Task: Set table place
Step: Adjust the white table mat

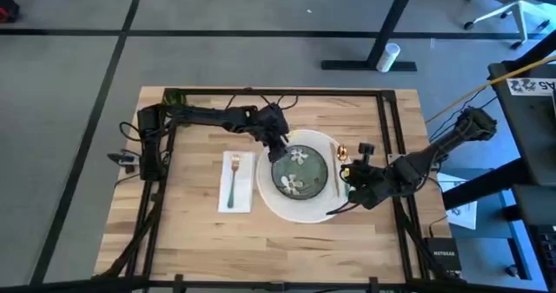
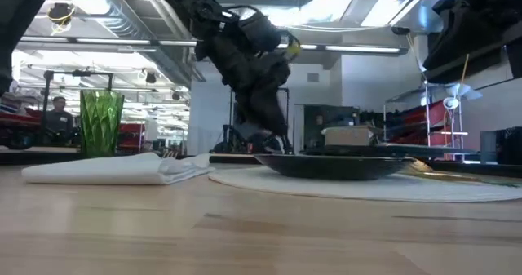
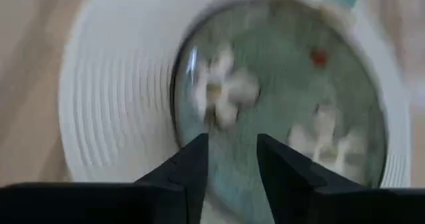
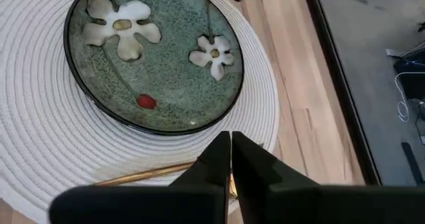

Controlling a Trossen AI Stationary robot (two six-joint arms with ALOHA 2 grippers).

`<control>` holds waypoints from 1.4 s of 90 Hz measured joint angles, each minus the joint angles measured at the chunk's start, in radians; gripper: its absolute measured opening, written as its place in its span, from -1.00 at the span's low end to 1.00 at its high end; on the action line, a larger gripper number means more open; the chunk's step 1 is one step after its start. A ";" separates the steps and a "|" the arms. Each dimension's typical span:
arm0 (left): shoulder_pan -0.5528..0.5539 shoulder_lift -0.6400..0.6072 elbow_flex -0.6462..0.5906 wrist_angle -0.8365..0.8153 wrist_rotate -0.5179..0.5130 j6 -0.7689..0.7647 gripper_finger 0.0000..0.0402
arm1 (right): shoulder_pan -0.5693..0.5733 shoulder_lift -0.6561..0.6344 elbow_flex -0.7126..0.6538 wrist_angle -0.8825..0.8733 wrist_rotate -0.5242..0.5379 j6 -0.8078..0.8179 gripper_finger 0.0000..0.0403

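Note:
The round white woven placemat (image 1: 271, 197) lies mid-table with the green floral plate (image 1: 301, 173) on it. To its left a white napkin (image 1: 244, 189) carries the green fork (image 1: 233, 178). The green cup (image 2: 101, 121) stands at the table's far left corner. My left gripper (image 3: 231, 161) is open and hangs over the plate's far-left part (image 1: 278, 149); whether it touches the plate I cannot tell. My right gripper (image 4: 230, 159) is shut at the placemat's near right edge, over the gold-coloured utensil (image 4: 143, 176). My right gripper holds nothing and is above the gold utensil at one end (image 4: 198, 165), where the thin handle runs in under the shut fingers. The fingers slant down from the table's right side and hide part of the utensil. The rest of the handle lies flat on the placemat's right rim.
Black frame bars (image 1: 393, 154) run along the table's right side, close behind my right arm. A small gold-brown thing (image 1: 343, 151) sits at the placemat's far right. Bare wood (image 1: 200, 241) lies in front of the napkin and placemat.

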 joint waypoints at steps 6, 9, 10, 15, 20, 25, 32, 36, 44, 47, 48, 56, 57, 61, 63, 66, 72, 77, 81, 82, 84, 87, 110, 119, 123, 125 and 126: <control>-0.008 -0.001 0.000 -0.084 -0.015 0.020 -0.66 | 0.000 0.000 0.000 0.000 -0.001 0.000 -1.00; -0.015 -0.001 0.000 -0.122 -0.036 0.035 -0.73 | 0.000 0.000 0.000 0.000 -0.002 0.000 -1.00; -0.019 -0.002 0.000 -0.136 -0.045 0.044 -0.75 | 0.000 0.000 0.000 0.000 -0.003 0.000 -1.00; -0.038 -0.001 0.000 -0.191 -0.094 0.083 -0.87 | 0.000 0.000 0.000 -0.001 -0.003 0.000 -1.00; -0.061 -0.002 0.000 -0.226 -0.148 0.119 -0.96 | 0.000 0.000 0.000 -0.001 -0.003 -0.002 -1.00; -0.082 -0.002 0.000 -0.240 -0.193 0.141 -0.97 | 0.000 0.000 0.000 -0.002 -0.003 -0.003 -1.00; -0.112 -0.001 0.000 -0.237 -0.227 0.168 -0.99 | 0.000 0.000 0.000 -0.004 -0.002 -0.003 -1.00; -0.127 -0.002 0.000 -0.230 -0.229 0.178 -1.00 | 0.000 0.000 0.000 -0.005 -0.002 -0.003 -1.00; -0.154 -0.001 -0.001 -0.216 -0.239 0.191 -1.00 | 0.000 0.000 0.000 -0.006 -0.002 -0.003 -1.00; -0.162 -0.002 -0.006 -0.211 -0.245 0.197 -1.00 | 0.000 0.000 0.000 -0.006 -0.002 -0.003 -1.00; -0.164 -0.002 -0.008 -0.209 -0.246 0.199 -1.00 | 0.000 0.000 0.000 -0.006 -0.002 -0.003 -1.00; -0.177 -0.002 -0.032 -0.204 -0.247 0.189 -1.00 | 0.000 0.000 0.000 -0.006 -0.002 -0.003 -1.00; -0.179 -0.002 -0.037 -0.202 -0.247 0.185 -1.00 | 0.000 0.000 0.000 -0.006 -0.001 -0.003 -1.00; -0.183 -0.002 -0.050 -0.198 -0.247 0.177 -1.00 | 0.000 0.000 0.000 -0.006 -0.001 -0.003 -1.00; -0.186 -0.002 -0.056 -0.196 -0.248 0.175 -1.00 | 0.000 0.000 0.000 -0.006 -0.001 -0.003 -1.00; -0.189 -0.002 -0.065 -0.191 -0.249 0.171 -1.00 | 0.000 0.000 0.000 -0.006 -0.001 -0.003 -1.00; -0.197 -0.002 -0.078 -0.184 -0.250 0.158 -1.00 | 0.000 0.000 0.000 -0.006 0.001 -0.003 -1.00; -0.207 -0.002 -0.089 -0.174 -0.250 0.153 -1.00 | 0.000 0.000 0.000 -0.005 0.001 -0.003 -1.00; -0.213 -0.002 -0.094 -0.169 -0.250 0.152 -1.00 | 0.000 0.000 0.000 -0.005 0.001 -0.003 -1.00; -0.215 -0.002 -0.096 -0.168 -0.251 0.152 -1.00 | 0.000 0.000 0.000 -0.005 0.001 -0.003 -1.00; -0.217 -0.002 -0.098 -0.166 -0.251 0.152 -1.00 | 0.000 0.000 0.000 -0.005 0.001 -0.003 -1.00; -0.222 -0.002 -0.103 -0.164 -0.250 0.151 -1.00 | 0.000 0.000 0.000 -0.005 0.001 -0.003 -1.00; -0.259 -0.006 -0.113 -0.212 -0.250 0.141 -1.00 | 0.000 0.000 0.000 -0.004 0.001 -0.002 -1.00; -0.270 -0.006 -0.113 -0.220 -0.250 0.135 -1.00 | 0.000 0.000 0.000 -0.005 0.001 -0.002 -1.00; -0.274 -0.006 -0.113 -0.222 -0.250 0.130 -1.00 | 0.000 0.000 0.000 -0.004 0.001 -0.002 -1.00; -0.276 -0.006 -0.114 -0.222 -0.250 0.130 -1.00 | 0.000 0.000 0.000 -0.005 0.001 -0.002 -1.00; -0.278 -0.006 -0.114 -0.222 -0.250 0.129 -1.00 | 0.000 0.000 0.000 -0.005 0.001 -0.002 -1.00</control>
